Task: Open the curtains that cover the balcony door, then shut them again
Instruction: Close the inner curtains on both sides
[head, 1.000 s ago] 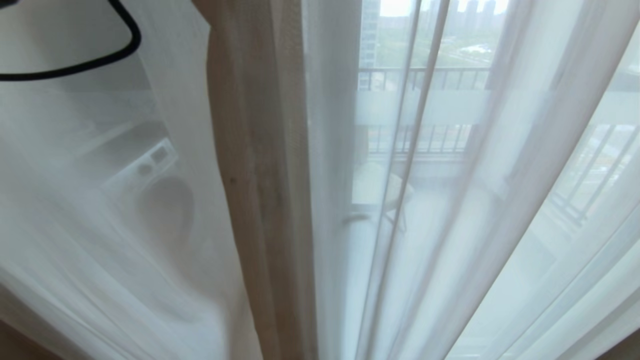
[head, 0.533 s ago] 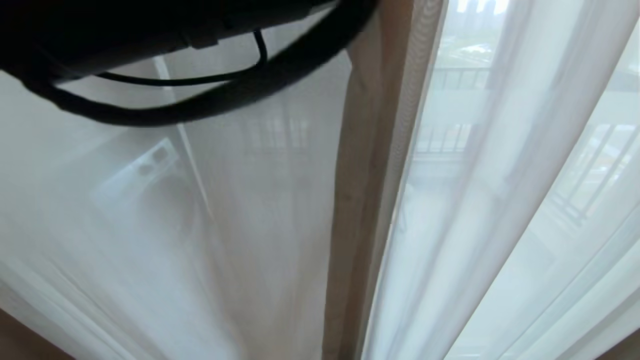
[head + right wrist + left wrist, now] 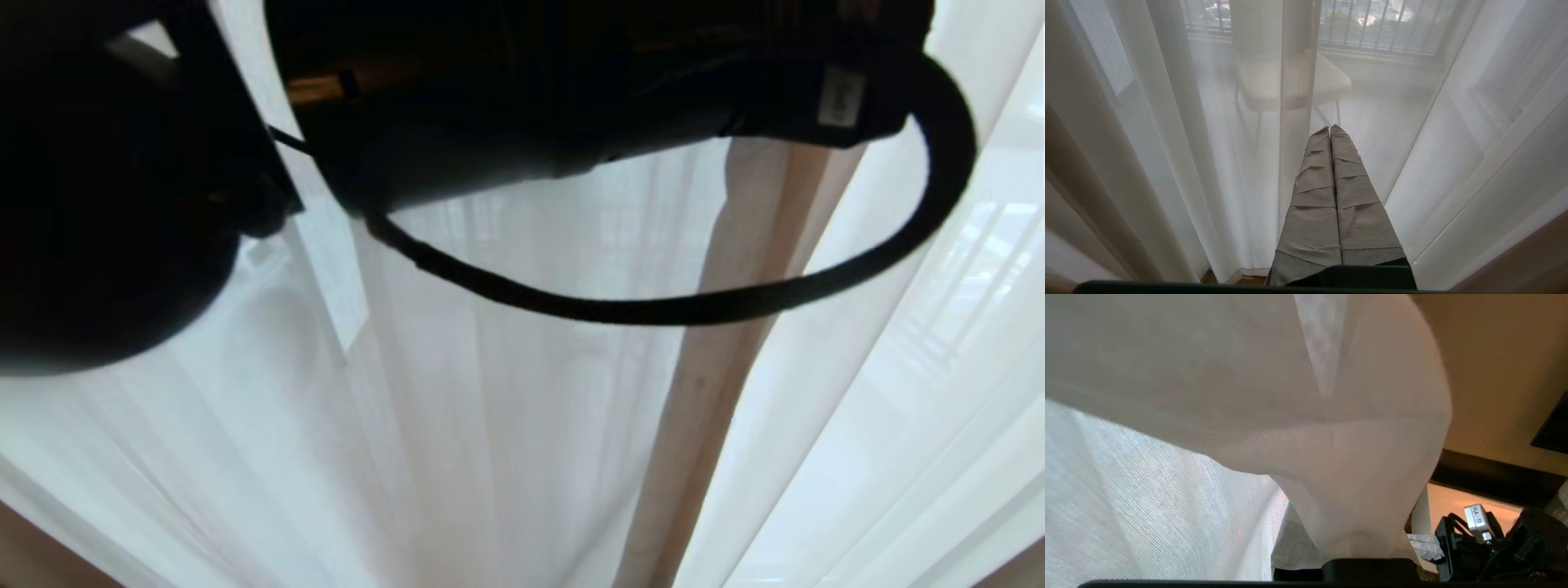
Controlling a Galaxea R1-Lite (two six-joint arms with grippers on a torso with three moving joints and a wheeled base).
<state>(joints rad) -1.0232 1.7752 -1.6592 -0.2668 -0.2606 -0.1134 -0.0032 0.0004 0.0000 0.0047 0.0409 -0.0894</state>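
Left gripper (image 3: 1355,547): jaws together and clamped on the sheer white layer, whose cloth drapes over the fingers and bunches at the pinch in the left wrist view; the fingers themselves are hidden under it.
Left arm (image 3: 506,106): stretched dark across the top of the head view, with its looped cable (image 3: 735,306) hanging in front of the cloth.
Curtains (image 3: 522,392): the sheer layer fills nearly the whole head view in long folds, with the beige hem (image 3: 718,359) slanting down right of centre.
Balcony door (image 3: 971,278): only faint bars and light show through the sheer; no bare glass is in view in any picture.
Right gripper (image 3: 1330,134): parked low in front of the curtains, its wrapped fingers (image 3: 1347,196) pressed together on nothing, pointing at a chair (image 3: 1290,81) seen dimly beyond the cloth.
Progress: judged from how things lie, the cloth covers the door almost completely and the hem is held across it, so this looks like the closing pull near its end, though the same view could fit the very start of opening.
Left to do: bring the hem to meet the other panel, let go, and draw the arm back.
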